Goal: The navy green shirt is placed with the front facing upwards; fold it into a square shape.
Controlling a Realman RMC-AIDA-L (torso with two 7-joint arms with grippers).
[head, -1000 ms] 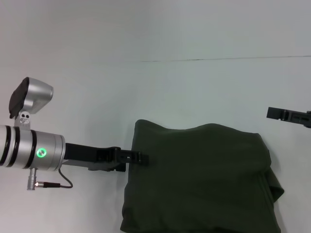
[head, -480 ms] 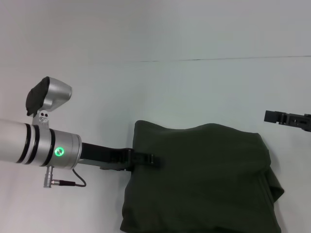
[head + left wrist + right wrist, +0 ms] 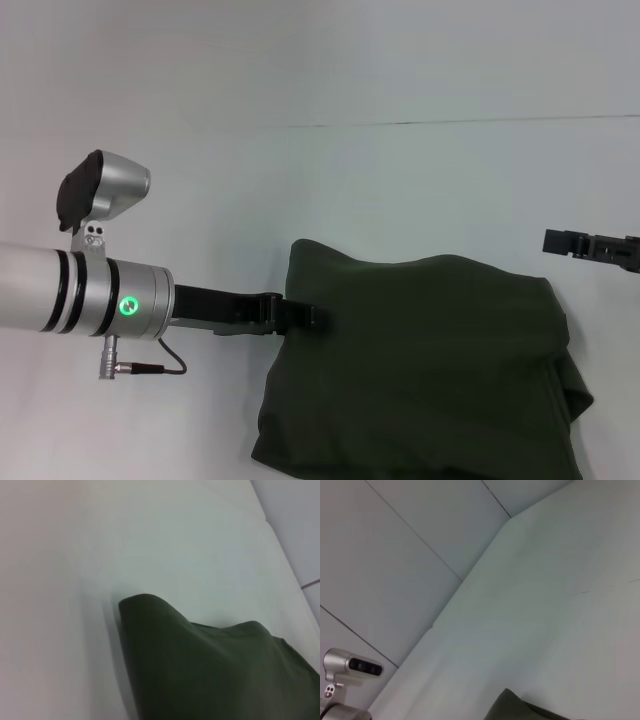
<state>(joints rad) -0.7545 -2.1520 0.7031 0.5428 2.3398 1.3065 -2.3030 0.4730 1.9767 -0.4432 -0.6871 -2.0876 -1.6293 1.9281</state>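
Shifted rightward since the earlier frame: navy green shirt [image 3: 420, 370], folded into a bundle on the white worktop [image 3: 330, 180], pushed by left end effector [image 3: 300, 316] touching its near edge; finger state unclear. Right end effector [image 3: 560, 241] beyond the shirt's opposite side, apart; finger state unclear too.

No lettering, label, brand, number or sign can be read in any view. The navy green shirt [image 3: 420, 370] lies folded, showing only plain dark fabric, with no print or neck label in sight, and the white table [image 3: 320, 200] around it is unmarked.
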